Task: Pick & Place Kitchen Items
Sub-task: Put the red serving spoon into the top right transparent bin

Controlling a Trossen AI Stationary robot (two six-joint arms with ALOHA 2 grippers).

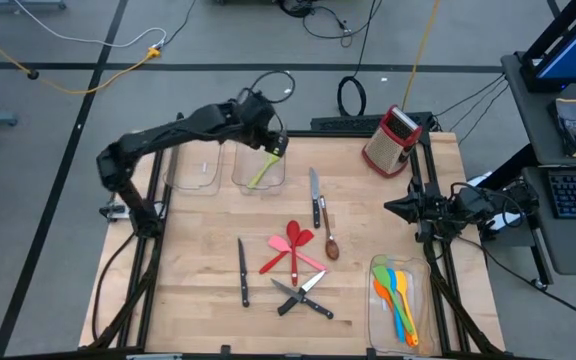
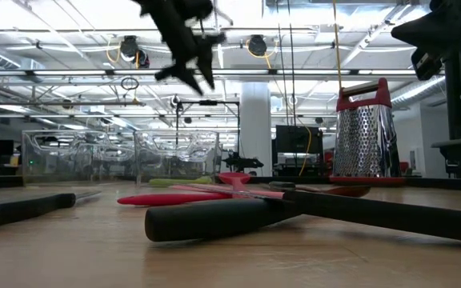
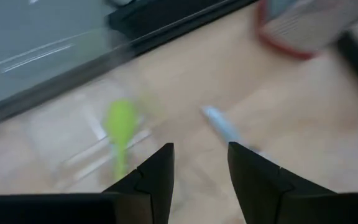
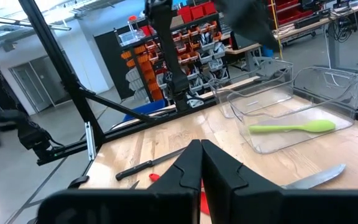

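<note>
A green spoon (image 1: 262,172) lies in a clear bin (image 1: 259,183) at the table's far side; it also shows in the left wrist view (image 3: 120,126) and the right wrist view (image 4: 291,128). My left gripper (image 1: 275,143) hangs above that bin, open (image 3: 200,167), with nothing between its fingers. On the table lie red and pink spatulas (image 1: 292,249), a brown spoon (image 1: 330,242) and black-handled knives (image 1: 315,197) (image 1: 243,271) (image 1: 303,297). My right gripper (image 1: 390,209) waits shut (image 4: 201,163) at the table's right side.
A second clear bin (image 1: 196,172) stands left of the first. A red box grater (image 1: 391,141) stands at the far right. A clear bin (image 1: 376,318) at the near right holds orange, blue, yellow and green utensils (image 1: 398,300).
</note>
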